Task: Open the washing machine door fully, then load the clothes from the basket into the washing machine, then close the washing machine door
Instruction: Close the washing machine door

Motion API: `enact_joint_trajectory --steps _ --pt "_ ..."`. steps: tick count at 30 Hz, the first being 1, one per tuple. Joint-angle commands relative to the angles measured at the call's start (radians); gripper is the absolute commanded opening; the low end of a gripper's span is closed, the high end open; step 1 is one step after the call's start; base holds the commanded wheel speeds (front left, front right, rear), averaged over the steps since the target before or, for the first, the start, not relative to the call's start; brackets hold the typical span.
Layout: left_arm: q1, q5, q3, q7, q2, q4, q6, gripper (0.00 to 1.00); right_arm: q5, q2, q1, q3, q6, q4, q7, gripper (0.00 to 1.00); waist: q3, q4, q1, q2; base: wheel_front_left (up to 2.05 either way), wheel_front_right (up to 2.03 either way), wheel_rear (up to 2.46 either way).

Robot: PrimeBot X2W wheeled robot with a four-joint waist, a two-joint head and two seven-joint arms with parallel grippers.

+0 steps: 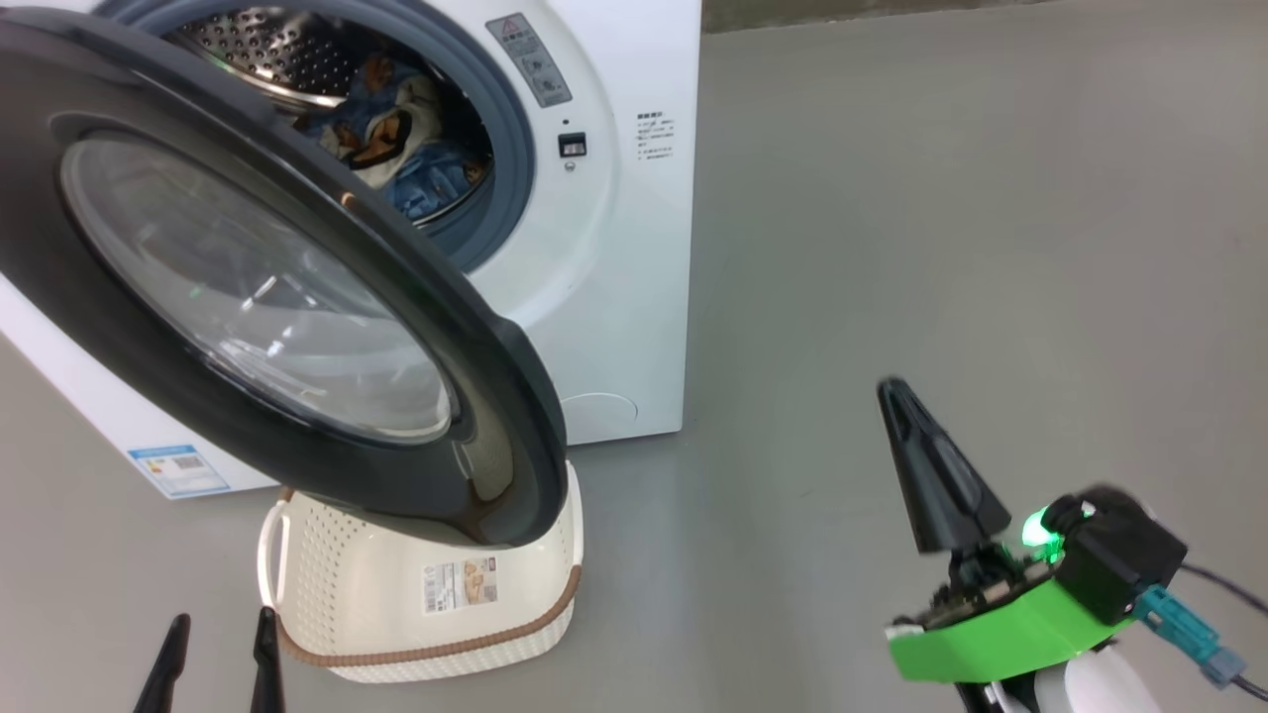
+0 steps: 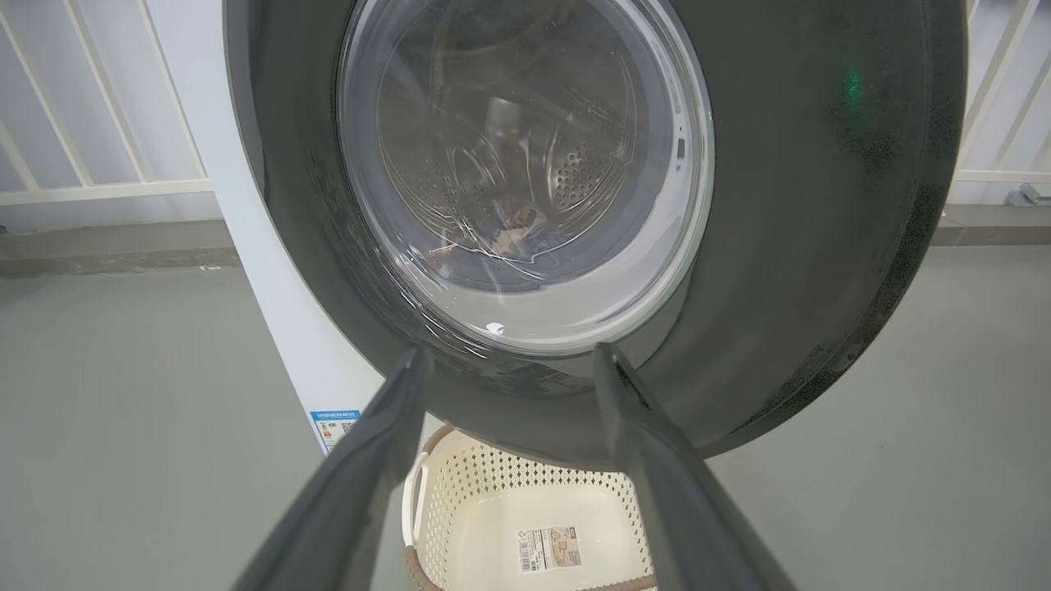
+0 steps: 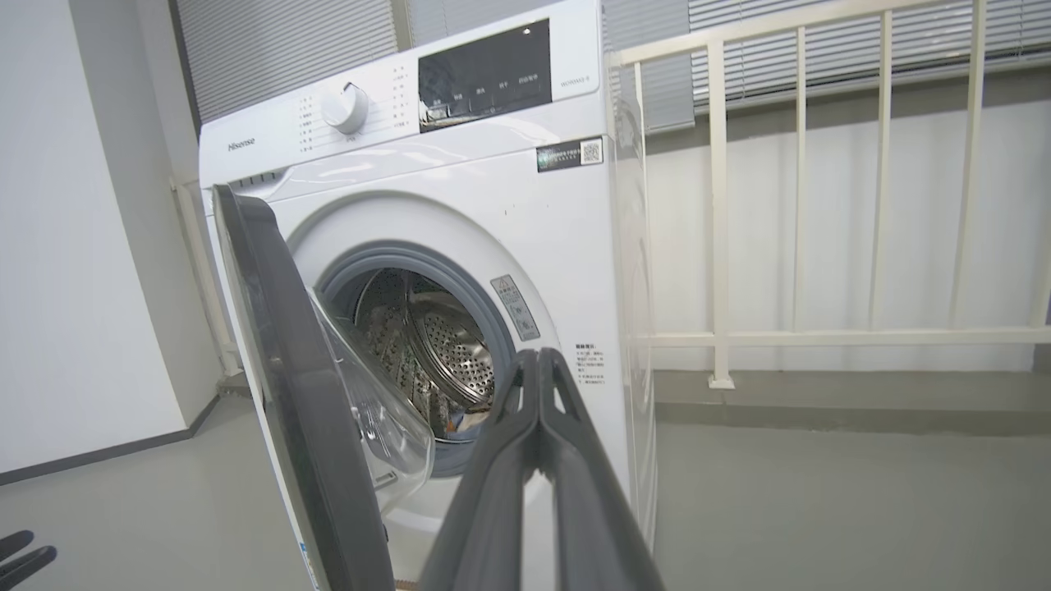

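The washing machine (image 1: 614, 297) stands with the washing machine door (image 1: 495, 396) swung out toward me, its glass bowl (image 2: 525, 164) facing my left wrist view. The clothes (image 1: 396, 149), blue with brown prints, lie inside the steel drum (image 3: 443, 353). The basket (image 1: 426, 604) sits on the floor below the door's lower rim, and the part of its inside (image 2: 509, 509) that I see holds nothing. My left gripper (image 1: 220, 639) is open, low, just left of the basket and in front of the door (image 2: 821, 205). My right gripper (image 1: 897, 396) is shut on nothing, well right of the machine (image 3: 509, 213).
Grey floor (image 1: 941, 198) stretches to the right of the machine. A white railing (image 3: 718, 205) runs along the wall behind and to the right. A white wall (image 3: 74, 246) stands left of the machine. The door's edge (image 3: 287, 394) juts out over the basket.
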Motion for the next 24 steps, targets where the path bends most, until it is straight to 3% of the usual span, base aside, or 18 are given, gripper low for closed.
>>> enact_joint_trajectory --steps 1,6,11,16,19,24 --pt "-0.024 0.01 0.028 -0.009 0.008 -0.028 -0.003 1.0 -0.003 -0.013 -0.053 0.044 0.006 -0.064 -0.005 0.0 0.006 0.006 0.0 0.0 0.0 0.0 0.0" --pt "-0.041 0.012 -0.002 -0.009 0.011 -0.03 -0.003 1.0 0.009 -0.09 -0.125 0.173 0.006 -0.221 -0.005 0.0 0.023 0.038 0.0 0.0 0.0 0.0 0.0" --pt "-0.056 0.003 -0.025 -0.009 0.012 -0.025 -0.003 1.0 0.016 -0.161 -0.194 0.312 0.006 -0.282 -0.005 0.0 0.033 0.078 0.0 0.0 0.0 0.0 0.0" --pt "-0.064 -0.006 -0.04 -0.009 0.012 -0.025 -0.003 1.0 0.026 -0.199 -0.241 0.416 0.006 -0.278 -0.005 0.0 0.04 0.117 0.0 0.0 0.0 0.0 0.0" --pt "-0.073 -0.014 -0.06 -0.009 0.015 -0.026 -0.003 1.0 0.058 -0.228 -0.279 0.511 0.006 -0.243 -0.005 0.0 0.049 0.156 0.0 0.0 0.0 0.0 0.0" --pt "-0.092 -0.02 -0.088 -0.009 0.018 -0.035 -0.003 1.0 0.092 -0.253 -0.313 0.586 0.006 -0.134 -0.005 0.0 0.074 0.205 0.0 0.0 0.0 0.0 0.0"
